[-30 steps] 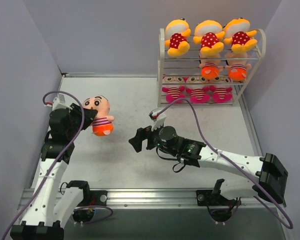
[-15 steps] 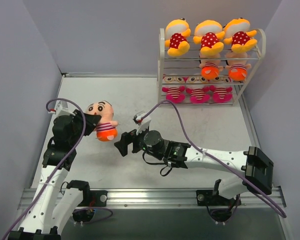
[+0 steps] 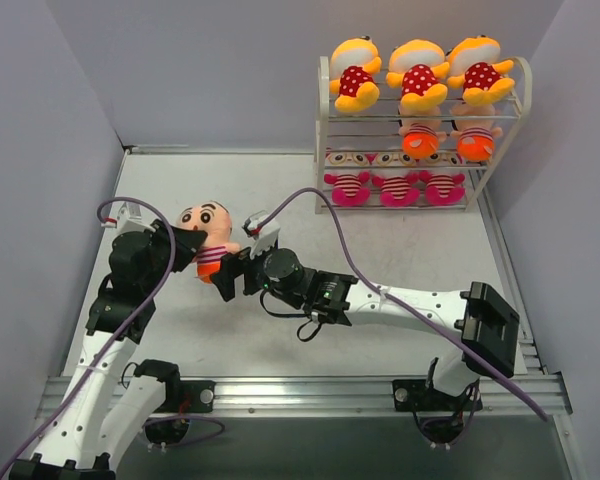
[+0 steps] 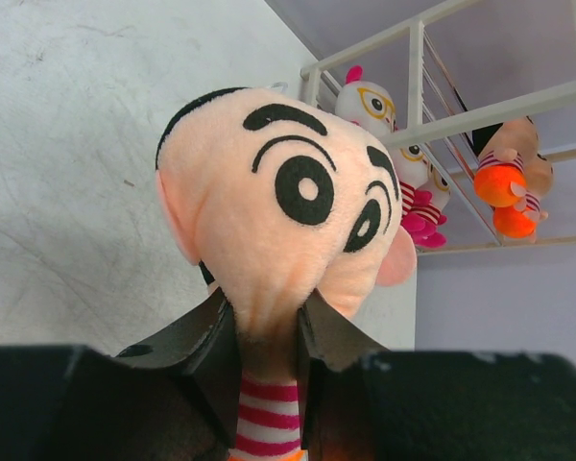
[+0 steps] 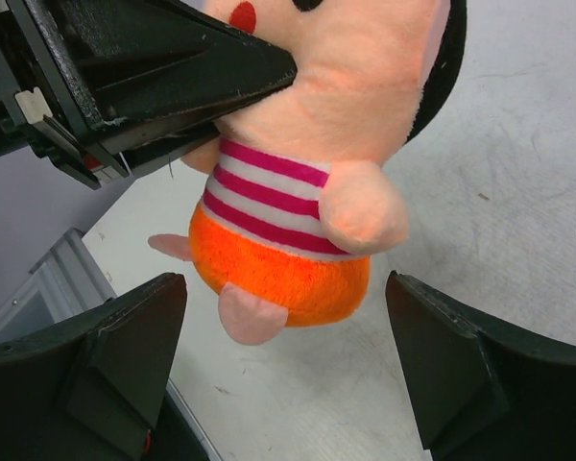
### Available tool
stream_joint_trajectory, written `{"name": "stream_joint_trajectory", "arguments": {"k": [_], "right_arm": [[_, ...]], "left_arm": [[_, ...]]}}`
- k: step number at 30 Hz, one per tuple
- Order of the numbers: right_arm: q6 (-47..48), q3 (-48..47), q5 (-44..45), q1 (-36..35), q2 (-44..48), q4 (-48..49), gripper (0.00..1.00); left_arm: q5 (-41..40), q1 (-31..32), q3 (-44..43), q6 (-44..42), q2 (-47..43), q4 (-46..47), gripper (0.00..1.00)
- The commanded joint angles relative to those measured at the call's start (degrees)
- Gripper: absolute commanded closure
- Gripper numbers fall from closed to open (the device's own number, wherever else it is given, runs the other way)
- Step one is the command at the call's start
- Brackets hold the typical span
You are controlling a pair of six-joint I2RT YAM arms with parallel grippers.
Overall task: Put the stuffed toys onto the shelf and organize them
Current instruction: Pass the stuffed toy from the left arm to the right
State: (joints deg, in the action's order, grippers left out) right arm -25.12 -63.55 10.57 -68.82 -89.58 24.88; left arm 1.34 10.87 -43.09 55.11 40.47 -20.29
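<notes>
My left gripper (image 3: 192, 246) is shut on the neck of a peach-faced stuffed toy (image 3: 208, 226) with a pink-striped shirt and orange bottom, holding it above the table at the left. In the left wrist view both fingers pinch the toy (image 4: 278, 192) just under its head. My right gripper (image 3: 230, 278) is open right beside the toy. In the right wrist view its jaws stand wide on either side of the orange bottom (image 5: 288, 269) without touching it. The white shelf (image 3: 325, 120) stands at the back right. It holds three yellow toys (image 3: 418, 75) on top, two peach toys (image 3: 420, 138) in the middle and three pink-striped ones (image 3: 395, 182) at the bottom.
Grey walls close in the table on the left, back and right. A metal rail (image 3: 310, 395) runs along the near edge by the arm bases. The right arm (image 3: 410, 305) stretches across the table's middle, its purple cable looping toward the shelf.
My right arm has swung left across the table until its open jaws flank the toy's bottom. The left gripper carried the toy slightly right and nearer, still gripping it.
</notes>
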Motion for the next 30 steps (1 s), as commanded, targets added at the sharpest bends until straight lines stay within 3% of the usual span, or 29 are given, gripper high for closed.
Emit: {"name": "stream_joint_trajectory", "arguments": {"k": [1,11,16,22,25,26,29,30], "right_arm": [[1.1,-3.5,1.2,-0.6,-1.1,-0.4,0.14],[1.0,-5.5,-0.5,-0.6,-3.8,-1.7,0.23],[1.3,-6.0,-0.3,-0.6,-4.1,-1.6,0.32],[1.9,-6.1,0.2,-0.8,-3.8,-2.2,0.61],[2.2,-5.4,0.5,-0.6,-2.8,-2.7,0.76],[2.4,-5.2,0.6,-0.7,-2.6,-2.8,0.86],[2.6,-4.3,0.5,-0.6,-1.5,-3.3,1.00],[2.7,-4.0,0.5,-0.4,-1.2,-3.4,1.00]], "left_arm": [[-2.5,0.6,-1.4,0.0,-0.3,3.5,0.83],[-4.5,2.8,-1.4,-0.4,-0.2,4.1,0.83],[-6.3,4.6,-1.2,-0.5,0.0,4.3,0.83],[-9.3,8.1,-1.5,-1.7,0.8,4.6,0.82],[-9.8,9.2,-2.1,-3.2,1.6,4.8,0.77],[-9.8,9.3,-2.3,-3.6,1.8,4.8,0.75],[-9.6,9.4,-2.7,-5.4,2.5,4.7,0.70],[-9.5,9.4,-2.9,-5.9,2.7,4.8,0.67]]}}
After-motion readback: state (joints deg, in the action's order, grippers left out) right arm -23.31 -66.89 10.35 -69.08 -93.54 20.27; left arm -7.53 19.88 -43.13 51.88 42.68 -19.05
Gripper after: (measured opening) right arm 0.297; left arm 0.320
